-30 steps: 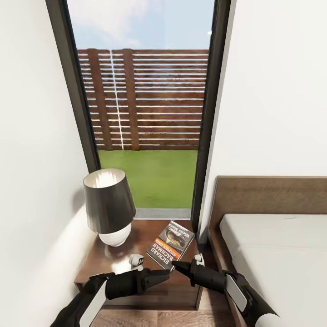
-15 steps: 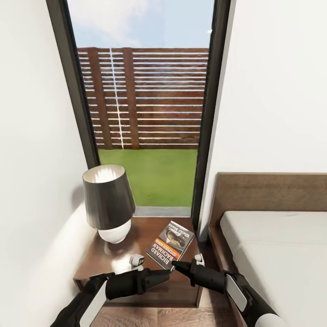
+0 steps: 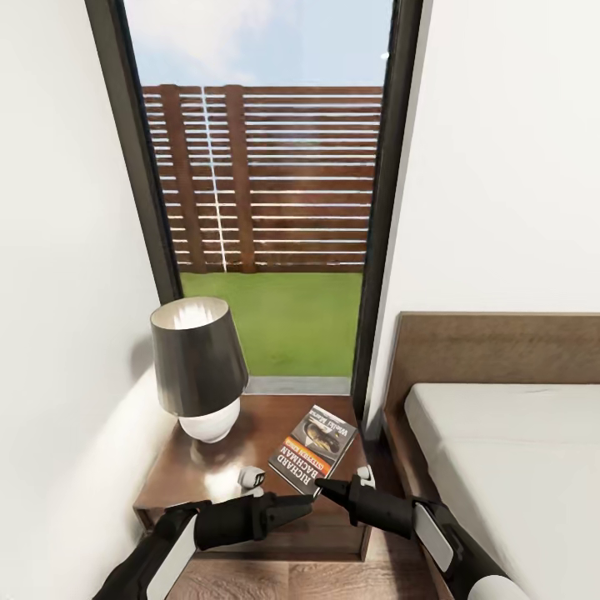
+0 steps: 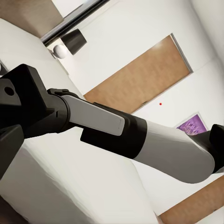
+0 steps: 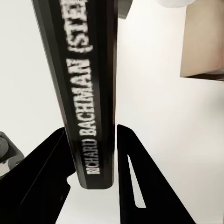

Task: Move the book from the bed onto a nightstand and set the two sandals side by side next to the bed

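Observation:
The book [image 3: 313, 450], dark grey with an orange band and "Richard Bachman" lettering, is over the right part of the dark-brown nightstand [image 3: 208, 477]. My right gripper [image 3: 321, 485] is at its near edge. In the right wrist view the book's spine [image 5: 91, 93] stands between the two black fingers of the right gripper [image 5: 91, 133], which is shut on it. My left gripper [image 3: 307, 502] points at the same near corner of the book from the left, with its fingers wide open. The bed [image 3: 517, 450] lies to the right of the nightstand. The sandals are out of view.
A lamp [image 3: 198, 367] with a dark shade stands on the nightstand's left part. A tall dark-framed window [image 3: 267, 208] is behind, and white walls stand close on both sides. The bed's wooden headboard [image 3: 500, 350] is against the right wall. Wood floor [image 3: 292, 583] shows below the nightstand.
The whole picture has shifted a little: lamp, nightstand and headboard sit slightly higher. Both grippers and the book keep their places in the picture.

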`<state>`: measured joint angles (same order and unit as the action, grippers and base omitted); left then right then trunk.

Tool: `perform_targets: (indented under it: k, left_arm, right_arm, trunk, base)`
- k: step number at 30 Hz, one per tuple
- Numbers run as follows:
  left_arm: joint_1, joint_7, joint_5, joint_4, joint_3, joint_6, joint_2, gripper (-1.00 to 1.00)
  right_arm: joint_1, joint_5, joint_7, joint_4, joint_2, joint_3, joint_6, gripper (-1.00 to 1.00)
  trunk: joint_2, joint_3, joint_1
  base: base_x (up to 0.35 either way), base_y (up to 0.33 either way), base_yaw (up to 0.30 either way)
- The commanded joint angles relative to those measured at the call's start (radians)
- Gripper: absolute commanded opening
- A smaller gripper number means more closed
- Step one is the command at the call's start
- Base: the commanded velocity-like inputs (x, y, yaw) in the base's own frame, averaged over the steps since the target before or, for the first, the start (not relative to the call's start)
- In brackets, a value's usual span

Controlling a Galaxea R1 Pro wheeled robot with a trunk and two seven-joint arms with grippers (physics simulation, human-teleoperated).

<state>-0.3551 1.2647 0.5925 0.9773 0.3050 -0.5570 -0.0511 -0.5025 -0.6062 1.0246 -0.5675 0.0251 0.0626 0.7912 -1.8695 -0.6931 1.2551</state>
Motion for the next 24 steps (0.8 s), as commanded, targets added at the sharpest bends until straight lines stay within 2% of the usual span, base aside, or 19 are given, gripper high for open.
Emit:
perform_targets:
  k: [1,14,24]
  left_arm:
    - [-0.001,-0.001,0.009,0.000,0.003,-0.011,-0.001,1.00]
    - [-0.001,-0.001,0.009,0.000,0.003,-0.009,-0.001,1.00]
    - [-0.001,-0.001,0.009,0.000,0.003,-0.009,-0.001,1.00]
  right_arm:
    - [-0.001,-0.007,0.000,-0.001,0.001,0.004,0.005,-1.00]
    - [-0.001,-0.007,-0.001,-0.001,0.001,0.005,0.005,-1.00]
    - [-0.001,-0.007,-0.001,0.000,0.001,0.005,0.005,-1.00]
  trunk:
    - [0.000,-0.001,0.000]
    - [0.000,-0.001,0.000]
    - [0.000,-0.001,0.000]
  base:
    - [0.000,0.000,0.000]
    - [0.120,0.036,0.000]
    - [0.231,0.088,0.000]
